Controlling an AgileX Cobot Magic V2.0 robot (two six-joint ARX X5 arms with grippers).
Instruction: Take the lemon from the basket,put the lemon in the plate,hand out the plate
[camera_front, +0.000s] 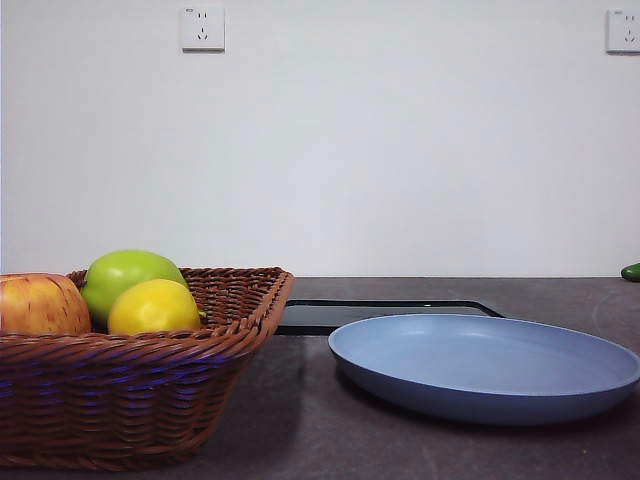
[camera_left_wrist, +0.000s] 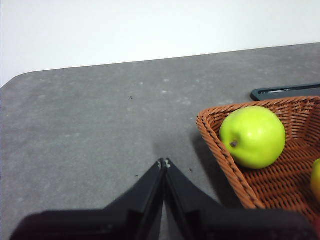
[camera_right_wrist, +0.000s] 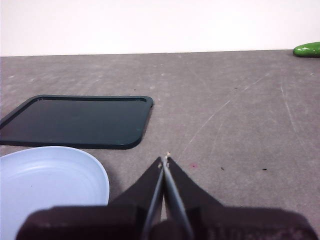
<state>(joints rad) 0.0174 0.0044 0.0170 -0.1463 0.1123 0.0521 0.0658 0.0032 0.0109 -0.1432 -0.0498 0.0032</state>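
The yellow lemon (camera_front: 154, 307) lies in the brown wicker basket (camera_front: 130, 385) at the front left, beside a green apple (camera_front: 128, 276) and a red-yellow apple (camera_front: 40, 305). The light blue plate (camera_front: 485, 365) sits to the basket's right, with nothing on it. In the left wrist view my left gripper (camera_left_wrist: 163, 163) is shut and empty above bare table, beside the basket's (camera_left_wrist: 260, 185) corner; the green apple (camera_left_wrist: 253, 136) shows and a sliver of the lemon (camera_left_wrist: 316, 180) at the edge. My right gripper (camera_right_wrist: 165, 160) is shut and empty over the table beside the plate (camera_right_wrist: 45, 185). Neither gripper shows in the front view.
A flat black tray (camera_front: 385, 313) lies behind the plate and basket; it also shows in the right wrist view (camera_right_wrist: 77, 121) and the left wrist view (camera_left_wrist: 287, 92). A green object (camera_front: 631, 271) lies at the far right table edge, also in the right wrist view (camera_right_wrist: 307, 49).
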